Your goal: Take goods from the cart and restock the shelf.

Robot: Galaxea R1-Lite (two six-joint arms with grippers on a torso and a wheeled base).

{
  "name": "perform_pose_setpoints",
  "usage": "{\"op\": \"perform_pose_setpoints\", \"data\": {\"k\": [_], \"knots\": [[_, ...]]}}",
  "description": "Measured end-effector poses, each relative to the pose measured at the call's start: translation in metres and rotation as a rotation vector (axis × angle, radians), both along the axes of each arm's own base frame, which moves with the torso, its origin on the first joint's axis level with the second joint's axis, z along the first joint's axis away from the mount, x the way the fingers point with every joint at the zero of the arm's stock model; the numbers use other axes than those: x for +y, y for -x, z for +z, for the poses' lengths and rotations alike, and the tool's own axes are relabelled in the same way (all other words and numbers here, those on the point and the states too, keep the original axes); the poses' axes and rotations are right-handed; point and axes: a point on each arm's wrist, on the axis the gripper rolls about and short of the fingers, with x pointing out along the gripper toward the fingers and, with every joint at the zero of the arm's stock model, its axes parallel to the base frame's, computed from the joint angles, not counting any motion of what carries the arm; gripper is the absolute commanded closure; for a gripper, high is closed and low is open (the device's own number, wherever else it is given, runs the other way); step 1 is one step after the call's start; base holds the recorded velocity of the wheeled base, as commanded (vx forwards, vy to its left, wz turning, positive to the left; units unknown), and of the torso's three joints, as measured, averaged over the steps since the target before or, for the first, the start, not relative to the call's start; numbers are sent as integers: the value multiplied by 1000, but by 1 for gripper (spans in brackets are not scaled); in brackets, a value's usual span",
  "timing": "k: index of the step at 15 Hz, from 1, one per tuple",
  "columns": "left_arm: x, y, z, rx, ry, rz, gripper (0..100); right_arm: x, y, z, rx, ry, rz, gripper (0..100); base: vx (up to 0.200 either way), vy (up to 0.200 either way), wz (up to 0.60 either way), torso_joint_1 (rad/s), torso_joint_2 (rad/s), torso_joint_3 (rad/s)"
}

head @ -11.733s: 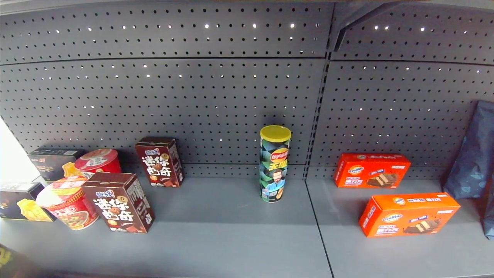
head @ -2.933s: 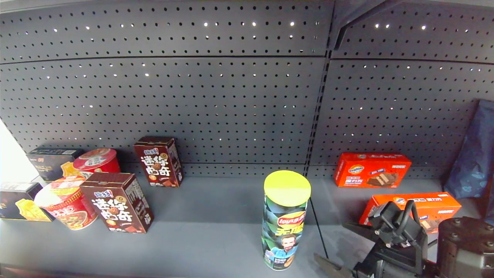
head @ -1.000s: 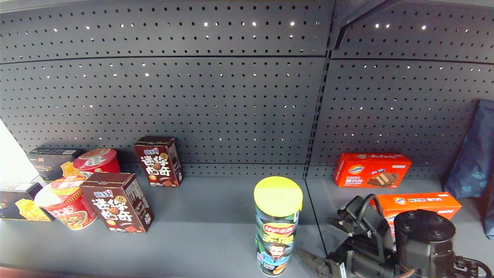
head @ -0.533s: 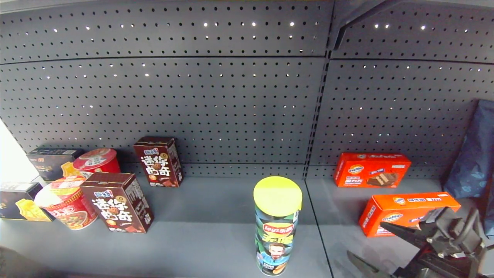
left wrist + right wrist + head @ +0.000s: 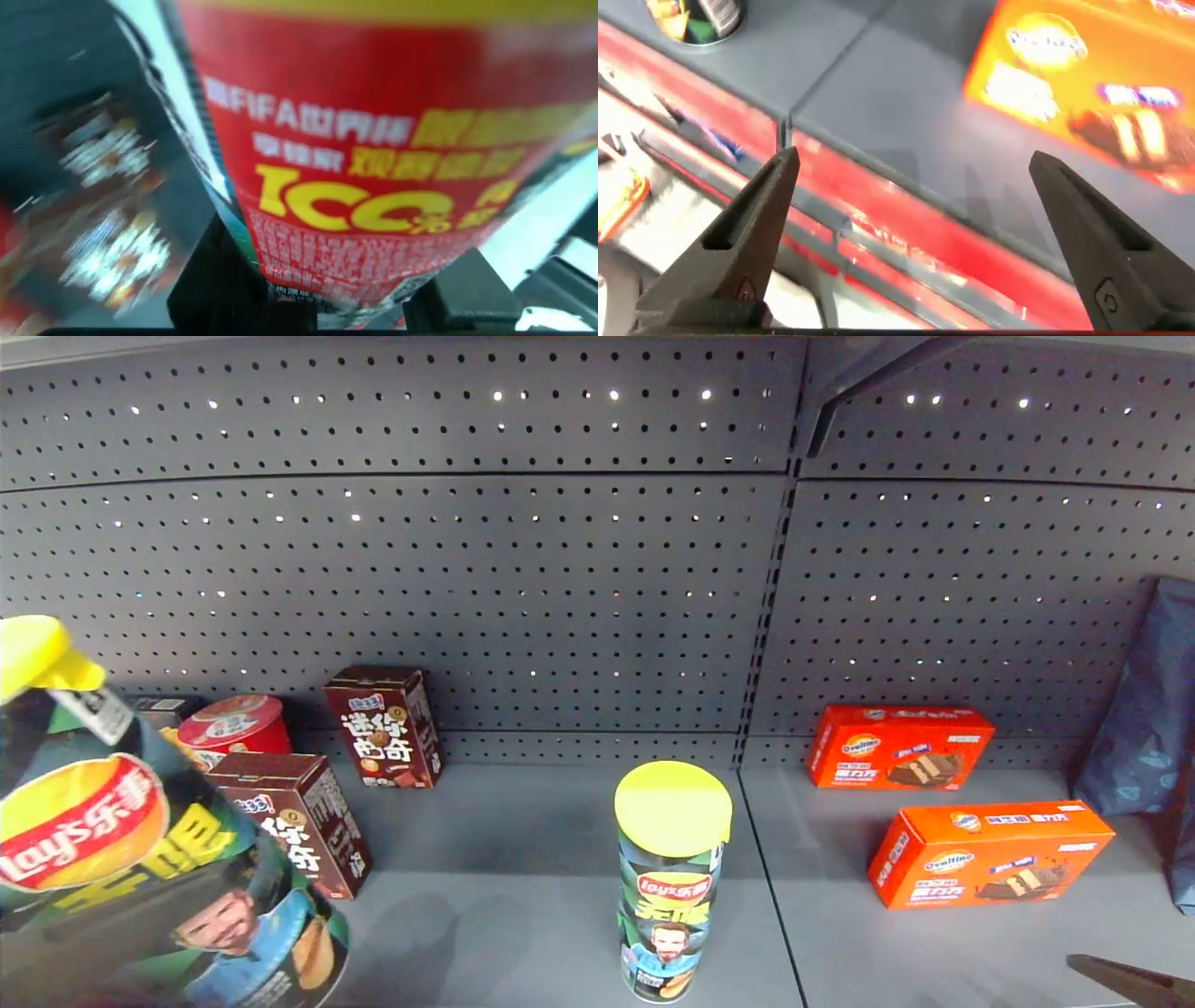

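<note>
A chip can (image 5: 672, 887) with a yellow lid stands upright near the front of the grey shelf (image 5: 560, 821). A second chip can (image 5: 140, 840) looms at the near left, tilted, above the shelf's front. My left gripper (image 5: 346, 308) is shut on this can (image 5: 392, 159), whose red side sits between its dark fingers. My right gripper (image 5: 913, 159) is open and holds nothing. It hangs over the shelf's red front strip (image 5: 906, 243), and one of its fingers (image 5: 1120, 978) pokes in at the lower right corner.
Two orange boxes (image 5: 990, 854) (image 5: 901, 747) lie on the shelf's right half, a blue bag (image 5: 1144, 709) beyond them. Brown boxes (image 5: 383, 723) (image 5: 299, 821) and a red cup (image 5: 233, 723) stand at the left. Bare shelf lies between the brown boxes and the standing can.
My right gripper has let go of the standing can and pulled back down and right. My left arm has brought a second chip can up at the left.
</note>
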Motion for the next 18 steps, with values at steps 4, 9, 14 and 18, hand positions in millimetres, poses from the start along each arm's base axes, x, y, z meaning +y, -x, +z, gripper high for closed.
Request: {"op": "perform_pose_setpoints", "data": {"k": [4, 9, 14, 18], "knots": [[-16, -48, -9, 59, 9, -143, 100, -26, 27, -1, -56, -41, -117, 0, 0, 0, 0, 0, 0, 0], [-31, -107, -21, 40, 21, -199, 100, -45, 59, -20, -106, -63, -317, 0, 0, 0, 0, 0, 0, 0], [-49, -167, -34, 51, 11, -242, 100, -50, 77, -31, -182, -111, -456, 0, 0, 0, 0, 0, 0, 0], [-69, -214, -51, -11, -17, -395, 100, -51, 79, -32, -203, -138, -484, 0, 0, 0, 0, 0, 0, 0]]}}
